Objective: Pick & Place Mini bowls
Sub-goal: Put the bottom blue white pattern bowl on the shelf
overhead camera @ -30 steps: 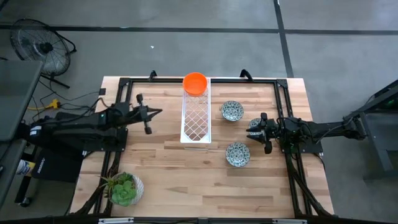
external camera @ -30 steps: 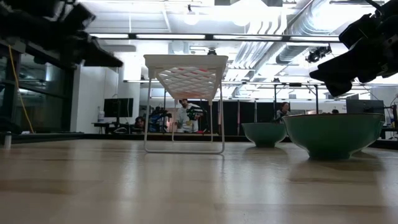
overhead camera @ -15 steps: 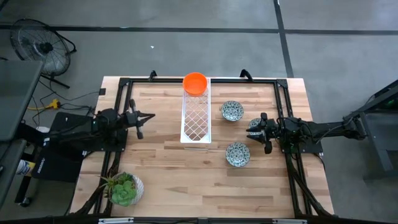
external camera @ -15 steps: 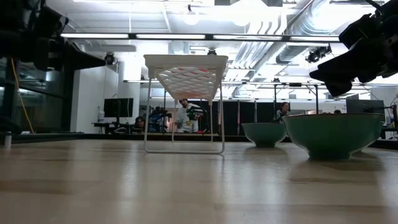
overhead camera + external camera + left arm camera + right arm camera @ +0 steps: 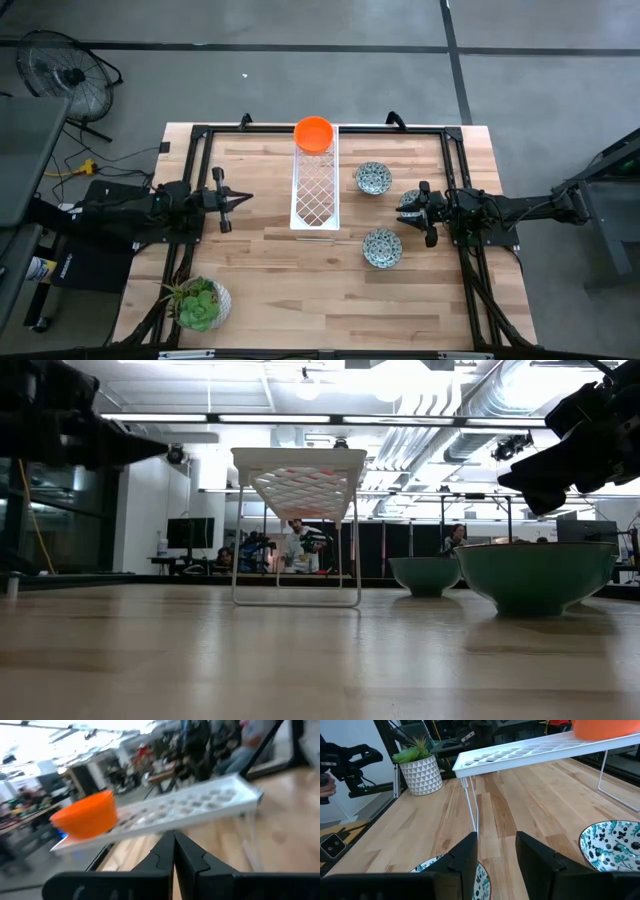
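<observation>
1. Across the wooden table [image 5: 300, 270], a black frame runs along the edges, and both dark arms reach in from opposite sides.
2. At the back middle stands a white wire rack [image 5: 315, 190], raised on thin legs, its lattice top running from the far edge toward the centre.
3. On the left side, the left arm is held well above the table, and the left gripper [image 5: 240, 198] points toward the rack, well apart from it. Its two fingers are pressed together, tips meeting, with nothing between them.
4. On the right side, the right gripper [image 5: 408, 209] hovers over the third patterned bowl [image 5: 470, 870], which it partly hides. Its fingers are spread, with a clear gap between them; they hold nothing.
5. At the front left corner sits a white faceted pot with a green plant [image 5: 200, 303].
6. On the far end of the rack rests an orange bowl [image 5: 314, 133], upright.
7. Just right of the rack sits a blue and white patterned bowl [image 5: 373, 179], upright on the table.
8. Nearer the front, a second patterned bowl [image 5: 382, 248] sits on the table, right of the rack's near end and close to the right gripper.
</observation>
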### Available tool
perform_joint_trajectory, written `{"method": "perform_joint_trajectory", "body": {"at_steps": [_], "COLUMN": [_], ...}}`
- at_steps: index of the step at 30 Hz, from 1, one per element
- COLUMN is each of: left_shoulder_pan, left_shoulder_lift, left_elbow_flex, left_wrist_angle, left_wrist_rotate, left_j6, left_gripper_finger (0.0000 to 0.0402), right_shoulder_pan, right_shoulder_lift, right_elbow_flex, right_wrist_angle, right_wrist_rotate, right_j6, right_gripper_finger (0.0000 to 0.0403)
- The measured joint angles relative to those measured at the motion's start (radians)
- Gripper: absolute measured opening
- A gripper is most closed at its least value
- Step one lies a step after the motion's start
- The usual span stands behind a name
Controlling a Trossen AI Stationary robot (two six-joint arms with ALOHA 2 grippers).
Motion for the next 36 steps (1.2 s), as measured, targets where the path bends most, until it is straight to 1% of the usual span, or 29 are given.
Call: {"method": "perform_joint_trajectory", "body": {"at_steps": [2,5,9,17,23,25,28,31,34,36], "left_shoulder_pan": [-0.028,-0.045,-0.042,-0.042,-0.042,-0.042,-0.042,-0.041,-0.041,-0.041], "left_shoulder_lift": [0.002,0.002,0.003,0.003,0.003,0.003,0.015,0.04,0.061,0.078], "left_elbow_flex": [-0.001,-0.002,-0.002,-0.003,-0.004,-0.004,-0.004,-0.004,-0.004,-0.004], "left_wrist_angle": [-0.001,0.001,-0.016,-0.014,-0.014,-0.014,-0.011,-0.005,0.012,0.018], "left_wrist_rotate": [-0.027,0.005,0.063,0.074,0.076,0.075,0.049,0.001,-0.093,-0.16], "left_j6": [0.063,0.133,0.148,0.161,0.15,0.122,0.01,-0.086,-0.159,-0.181], "left_gripper_finger": [0.0,0.0,0.0,0.0,0.0001,0.0001,0.0001,0.0001,0.0001,0.0001], "right_shoulder_pan": [0.0,0.0,0.0,0.0,0.0,0.0,0.0,0.0,0.0,0.0], "right_shoulder_lift": [0.0,0.0,0.0,0.0,0.0,0.0,0.0,0.0,0.0,0.0], "right_elbow_flex": [0.0,0.0,0.0,0.0,0.0,0.0,0.0,0.0,0.0,0.0], "right_wrist_angle": [0.0,0.0,0.0,0.0,0.0,0.0,0.0,0.0,0.0,0.0], "right_wrist_rotate": [0.0,0.0,0.0,0.0,0.0,0.0,0.0,0.0,0.0,0.0], "right_j6": [0.0,0.0,0.0,0.0,0.0,0.0,0.0,0.0,0.0,0.0], "right_gripper_finger": [0.0122,0.0122,0.0122,0.0122,0.0122,0.0122,0.0122,0.0122,0.0122,0.0122]}}
